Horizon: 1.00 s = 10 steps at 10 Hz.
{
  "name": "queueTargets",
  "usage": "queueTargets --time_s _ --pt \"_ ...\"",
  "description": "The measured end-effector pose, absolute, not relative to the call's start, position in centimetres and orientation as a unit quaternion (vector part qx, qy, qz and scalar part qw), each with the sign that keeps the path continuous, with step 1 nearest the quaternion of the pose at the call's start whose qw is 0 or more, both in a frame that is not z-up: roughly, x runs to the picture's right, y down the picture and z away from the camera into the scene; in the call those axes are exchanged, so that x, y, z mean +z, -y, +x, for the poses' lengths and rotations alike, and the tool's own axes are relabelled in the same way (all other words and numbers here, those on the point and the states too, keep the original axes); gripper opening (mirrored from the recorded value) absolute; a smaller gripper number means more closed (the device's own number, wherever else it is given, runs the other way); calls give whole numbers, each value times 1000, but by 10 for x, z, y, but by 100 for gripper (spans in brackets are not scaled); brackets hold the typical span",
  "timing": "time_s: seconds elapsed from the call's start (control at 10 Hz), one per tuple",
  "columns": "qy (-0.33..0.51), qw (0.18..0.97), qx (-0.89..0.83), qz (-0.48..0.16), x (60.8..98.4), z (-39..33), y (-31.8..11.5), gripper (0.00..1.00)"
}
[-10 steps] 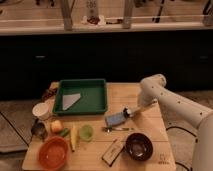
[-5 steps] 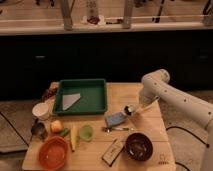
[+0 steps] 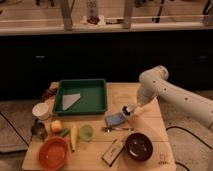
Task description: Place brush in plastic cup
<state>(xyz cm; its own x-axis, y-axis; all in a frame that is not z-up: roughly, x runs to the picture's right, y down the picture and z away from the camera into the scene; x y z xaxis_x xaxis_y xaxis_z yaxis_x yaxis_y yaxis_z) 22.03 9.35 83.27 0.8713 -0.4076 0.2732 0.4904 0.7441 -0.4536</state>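
Observation:
The brush shows only as a dark round head (image 3: 125, 110) over the right middle of the wooden table (image 3: 150, 122); its handle is hidden against my white arm. My gripper (image 3: 131, 109) is low over the table, right at that dark head. The plastic cup (image 3: 86, 132), small and light green, stands upright to the left, well apart from the gripper, beside a banana. The brush is held in my shut gripper, above the table.
A blue pad (image 3: 115, 119) and a silver fork (image 3: 119, 129) lie just left of and below the gripper. A dark bowl (image 3: 138, 146), orange bowl (image 3: 52, 152), green tray (image 3: 102, 95), white cup (image 3: 40, 110), dark metal cup (image 3: 38, 130), apple (image 3: 57, 126) and banana (image 3: 73, 137) share the table.
My arm's elbow has risen and shifted slightly right. The gripper and the dark brush head have risen too.

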Motion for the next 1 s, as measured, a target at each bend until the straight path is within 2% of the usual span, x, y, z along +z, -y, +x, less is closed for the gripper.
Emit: queueTargets --time_s 1.0 --pt "81 910 -311 -262 798 177 -82 0"
